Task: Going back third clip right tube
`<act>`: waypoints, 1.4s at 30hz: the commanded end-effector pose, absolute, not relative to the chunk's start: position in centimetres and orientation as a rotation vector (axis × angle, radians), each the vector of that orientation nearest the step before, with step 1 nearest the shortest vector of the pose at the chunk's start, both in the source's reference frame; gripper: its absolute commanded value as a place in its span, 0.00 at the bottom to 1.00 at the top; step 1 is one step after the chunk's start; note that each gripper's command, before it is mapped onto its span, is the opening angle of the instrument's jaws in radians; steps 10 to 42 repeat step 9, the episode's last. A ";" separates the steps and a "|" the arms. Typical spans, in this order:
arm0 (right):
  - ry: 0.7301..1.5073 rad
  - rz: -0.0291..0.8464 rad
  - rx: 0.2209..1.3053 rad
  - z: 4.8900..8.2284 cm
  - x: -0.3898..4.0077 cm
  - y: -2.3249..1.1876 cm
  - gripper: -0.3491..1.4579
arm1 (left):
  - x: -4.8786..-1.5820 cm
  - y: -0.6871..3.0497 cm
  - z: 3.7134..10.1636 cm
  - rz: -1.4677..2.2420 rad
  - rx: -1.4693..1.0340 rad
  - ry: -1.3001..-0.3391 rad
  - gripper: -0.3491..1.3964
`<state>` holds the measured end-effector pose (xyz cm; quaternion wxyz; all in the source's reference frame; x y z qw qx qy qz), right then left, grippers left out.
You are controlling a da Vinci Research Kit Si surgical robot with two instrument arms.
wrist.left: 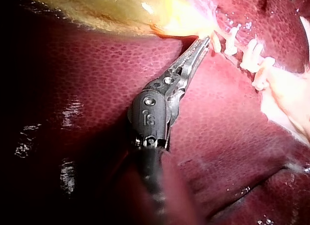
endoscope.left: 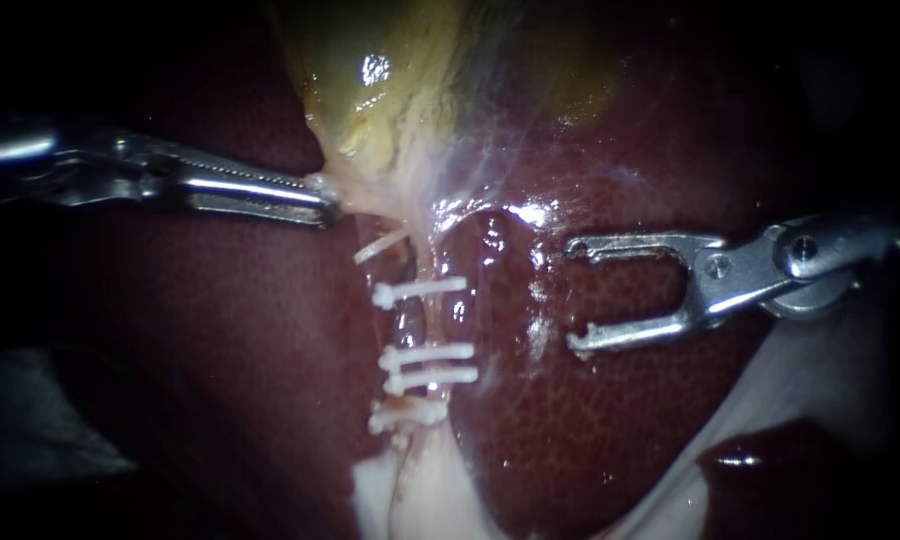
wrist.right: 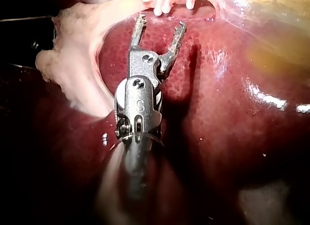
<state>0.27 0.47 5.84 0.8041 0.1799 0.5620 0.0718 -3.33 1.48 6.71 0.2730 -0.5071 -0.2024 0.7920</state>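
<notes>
Well, the big dark red liver (endoscope.left: 610, 430) is soft, and the right instrument (endoscope.left: 572, 294) has little teeth on its tips. If it dips while pulling away to the right, it could scratch the liver and make it bleed. Next, the left instrument (endoscope.left: 322, 207) holds the yellow gallbladder (endoscope.left: 400, 80) at the far side. If it tugs too hard the pale skin could rip, and if it slips off, the tube (endoscope.left: 410, 325) could sag. That tube runs from far to near in the middle. The last worry is about the smallest things, the white clips (endoscope.left: 430, 353) sitting across it. A bump from the open tips could push a clip crooked or knock it off. I cannot tell which strand is the right tube, so I just call it the clipped tube. The right instrument's jaws are wide apart, like a big Y, with nothing between them. They sit to the right of the clips with some liver in between, and they touch no clip. I cannot tell whether they rest on the liver. The left instrument's jaws are pressed together on the pale bottom edge of the gallbladder, just left of the farthest clip.
</notes>
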 end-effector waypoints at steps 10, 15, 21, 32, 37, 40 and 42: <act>1.208 0.149 0.392 5.83 0.28 0.46 0.47 | -3.35 1.47 6.71 2.130 -1.365 -0.551 0.00; 1.208 0.149 0.392 5.83 0.28 0.46 0.47 | -3.35 1.47 6.71 2.130 -1.365 -0.551 0.00; 1.208 0.149 0.392 5.83 0.28 0.46 0.47 | -3.35 1.47 6.71 2.130 -1.365 -0.551 0.00; 1.208 0.149 0.392 5.83 0.28 0.46 0.47 | -3.35 1.47 6.71 2.130 -1.365 -0.551 0.00; 1.208 0.149 0.392 5.83 0.28 0.46 0.47 | -3.35 1.47 6.71 2.130 -1.365 -0.551 0.00; 1.208 0.149 0.392 5.83 0.28 0.46 0.47 | -3.35 1.47 6.71 2.130 -1.365 -0.551 0.00; 1.208 0.149 0.392 5.83 0.28 0.46 0.47 | -3.35 1.47 6.71 2.130 -1.365 -0.551 0.00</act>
